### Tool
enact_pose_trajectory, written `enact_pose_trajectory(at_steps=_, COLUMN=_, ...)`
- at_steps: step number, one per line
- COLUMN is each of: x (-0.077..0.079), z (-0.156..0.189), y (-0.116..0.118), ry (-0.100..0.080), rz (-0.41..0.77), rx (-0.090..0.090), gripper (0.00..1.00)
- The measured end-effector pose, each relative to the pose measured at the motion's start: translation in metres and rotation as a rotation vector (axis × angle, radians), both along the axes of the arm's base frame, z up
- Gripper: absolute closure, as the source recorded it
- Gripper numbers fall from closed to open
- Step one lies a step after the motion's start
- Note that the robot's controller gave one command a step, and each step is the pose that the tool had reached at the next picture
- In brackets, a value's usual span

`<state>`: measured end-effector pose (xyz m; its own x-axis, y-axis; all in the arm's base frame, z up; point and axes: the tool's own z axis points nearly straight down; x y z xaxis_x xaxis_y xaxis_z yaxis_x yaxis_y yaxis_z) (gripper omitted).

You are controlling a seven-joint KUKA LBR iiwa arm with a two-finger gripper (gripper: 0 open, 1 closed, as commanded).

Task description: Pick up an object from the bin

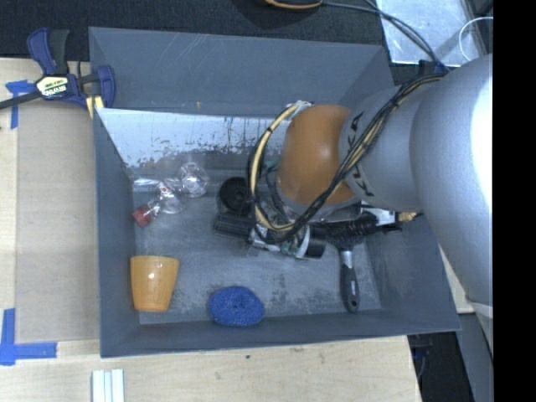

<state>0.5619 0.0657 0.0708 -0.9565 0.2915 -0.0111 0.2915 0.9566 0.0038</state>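
My gripper (239, 227) is low in the middle of the bin, its dark body reaching out to the left from under the arm's orange cover. Just above it, very close, lies a round black thing (234, 194). To the right, a black-handled tool (348, 285) lies on the floor with its handle pointing toward the front wall. A blue round scrubber (236, 306) rests near the front wall, below and apart from the gripper. I cannot tell whether anything is in the gripper.
An orange cup (153, 281) lies on its side in the front left corner. A crumpled clear plastic piece with a red bit (169, 193) lies at the left back. The arm and its orange cover hide the right middle of the bin.
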Motion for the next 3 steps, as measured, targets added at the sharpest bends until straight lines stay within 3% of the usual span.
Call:
enact_pose_trajectory(at_steps=2, x=-0.002, z=0.014, y=-0.001, ry=0.008, rz=-0.001, rx=-0.001, gripper=1.0)
enact_pose_trajectory(at_steps=3, x=0.0, z=0.035, y=-0.001, ry=0.0, rz=-0.001, rx=0.0, gripper=1.0)
